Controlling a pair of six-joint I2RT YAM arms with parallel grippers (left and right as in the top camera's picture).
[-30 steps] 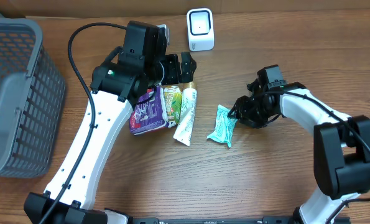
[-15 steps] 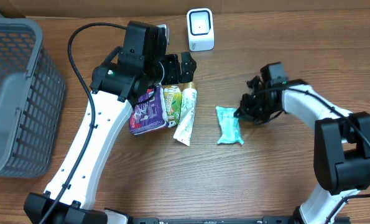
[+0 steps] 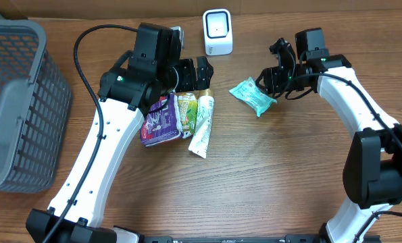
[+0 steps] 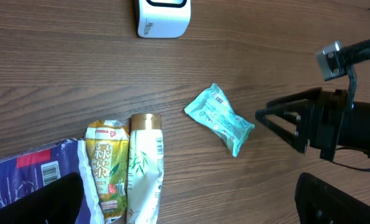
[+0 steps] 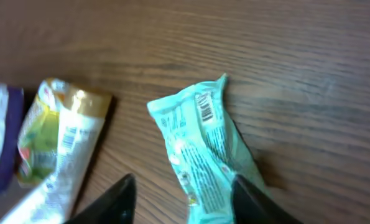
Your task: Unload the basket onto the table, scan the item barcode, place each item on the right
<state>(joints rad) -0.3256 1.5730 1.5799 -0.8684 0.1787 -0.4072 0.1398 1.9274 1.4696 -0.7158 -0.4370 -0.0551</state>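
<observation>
Brown wood-grain tabletop (image 3: 282, 175) fills the work area. A grey plastic mesh basket (image 3: 48, 121) stands at its left edge and a small white box scanner (image 3: 217, 31) stands at the far centre.

1. Task item: a teal crinkled plastic packet (image 3: 253, 95) is held up off the table by the right gripper, right of centre. It is near the scanner, on the scanner's near-right side, and does not touch it. A printed barcode (image 5: 204, 109) faces up near the packet's left end.
2. Key relation: the packet lies directly left of the right gripper (image 3: 267, 79). Its long axis runs roughly left to right, with the right end slightly nearer and pointing into the jaws.
3. Right gripper state: the jaws are partly spread. In the right wrist view the packet's right end sits between them. I judge this as gripped.
4. Left gripper (image 3: 195, 74) state: the jaws are at full spread and empty. It hovers over a purple foil pouch (image 3: 159, 121), a green-and-yellow sachet (image 3: 186, 113) and a white-and-green tube (image 3: 202, 125), which lie side by side left of the packet and well apart from it.
5. Arm choice: the right arm holds the packet.
6. Next move, in my judgement: carry the packet far-left to the scanner face. Bare wood separates the two.
</observation>
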